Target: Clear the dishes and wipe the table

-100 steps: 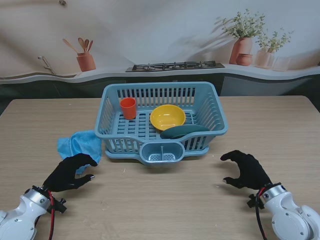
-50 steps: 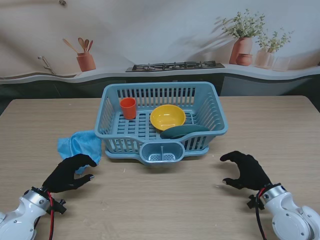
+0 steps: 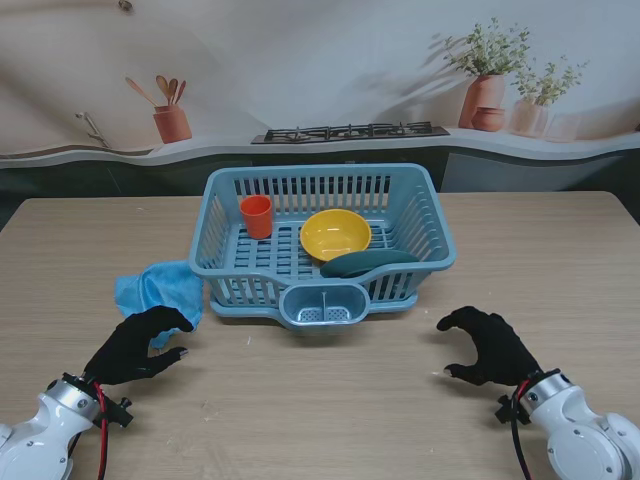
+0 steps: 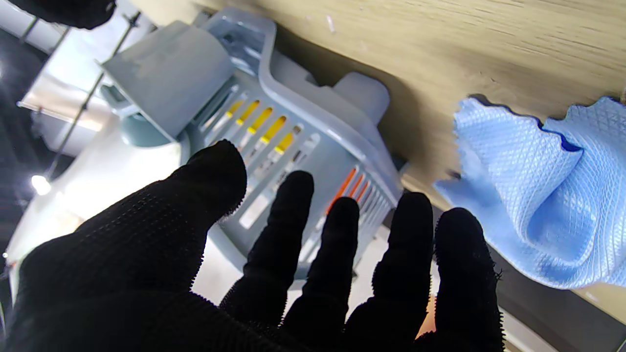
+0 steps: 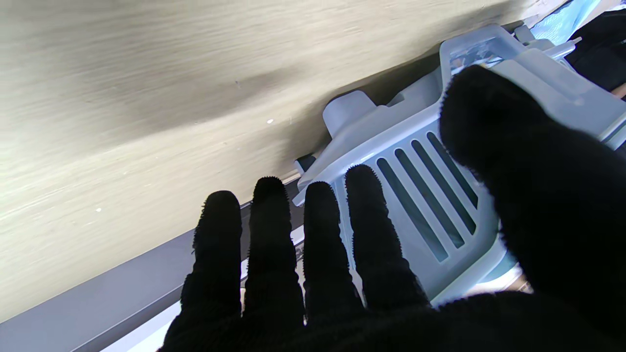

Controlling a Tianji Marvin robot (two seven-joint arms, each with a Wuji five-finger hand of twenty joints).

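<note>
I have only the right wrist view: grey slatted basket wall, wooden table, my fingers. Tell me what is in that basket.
Observer: An orange plastic cup, a yellow bowl and a dark teal plate sit in the light blue plastic dish basket.
Operator: Report the cloth.
Observer: A crumpled blue cloth lies on the wooden table, left of the basket.
Operator: Give me the left hand.
Observer: The left hand is open, just nearer to me than the cloth.

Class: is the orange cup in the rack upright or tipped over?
Upright. The cup stands in the rack, its open mouth facing up.
</note>
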